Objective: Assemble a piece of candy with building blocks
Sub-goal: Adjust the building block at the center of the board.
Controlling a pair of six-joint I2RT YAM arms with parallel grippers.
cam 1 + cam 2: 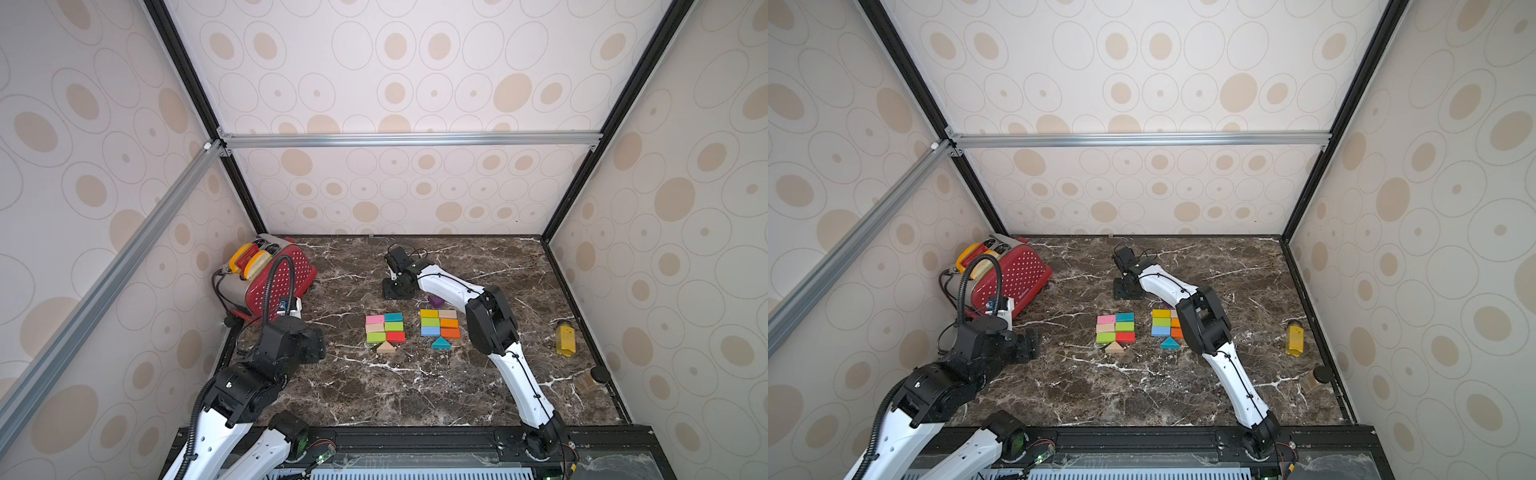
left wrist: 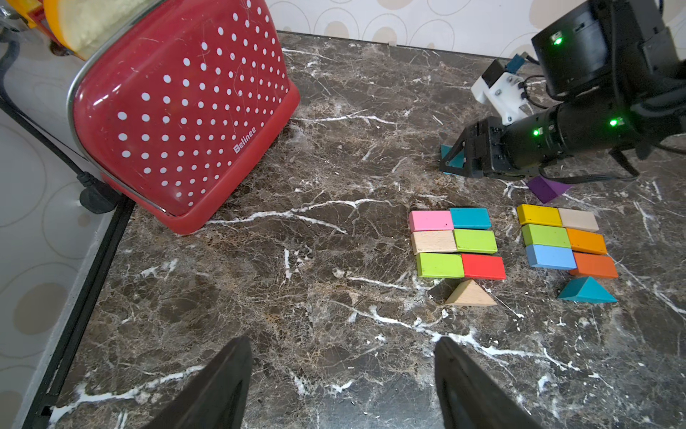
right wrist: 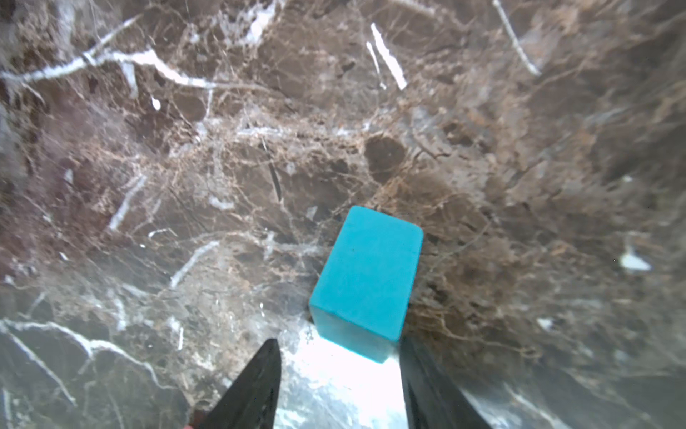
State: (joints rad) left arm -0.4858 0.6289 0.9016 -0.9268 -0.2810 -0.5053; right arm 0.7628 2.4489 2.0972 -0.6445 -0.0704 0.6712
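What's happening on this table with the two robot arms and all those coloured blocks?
Two arms are building candy shapes from wooden blocks. Two groups of six bricks lie flat on the marble table, each with a triangle by its near edge: a tan one and a teal one. The right claw sits farther back with its jaws apart around a teal block resting on the table. The left claw hangs open, holding nothing.

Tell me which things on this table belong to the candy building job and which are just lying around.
Part of the job:
- left block grid
- right block grid
- tan wedge
- teal wedge
- purple wedge
- teal block at the right gripper

Just lying about:
- red toaster
- yellow jar
- dark-lidded jar
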